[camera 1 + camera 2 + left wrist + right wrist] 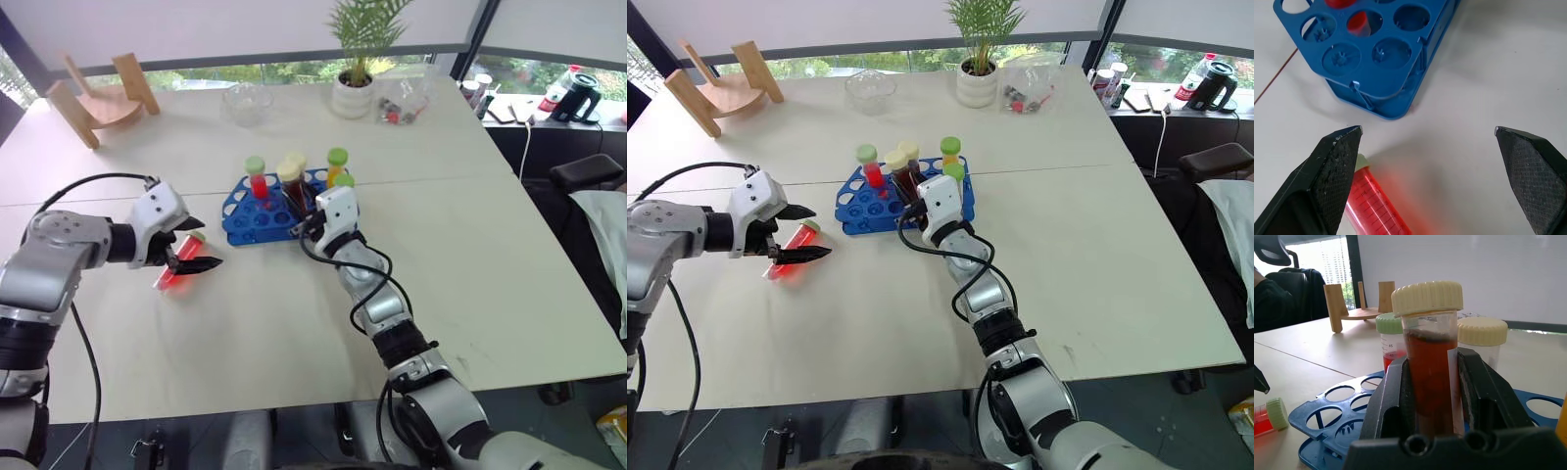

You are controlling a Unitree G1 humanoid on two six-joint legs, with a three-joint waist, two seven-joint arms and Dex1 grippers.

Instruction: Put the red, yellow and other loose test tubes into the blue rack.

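Test tubes mostly stand in the blue rack (265, 211) already: five upright, two green-capped, two cream-capped and one more green-capped at its far end. One red tube (179, 266) lies loose on the table near the rack, between the left gripper's (196, 245) spread fingers. The right gripper (1437, 396) flanks the brown tube (1431, 377) standing in the rack; whether it grips, I cannot tell.

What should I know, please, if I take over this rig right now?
Left gripper: open, poised over the red tube lying on the table.
Right gripper: jaws around the upright dark brown tube at the blue rack; grip or release unclear.
Done: several capped tubes stand in the rack.
Left: finish the brown tube, then rack the red one.
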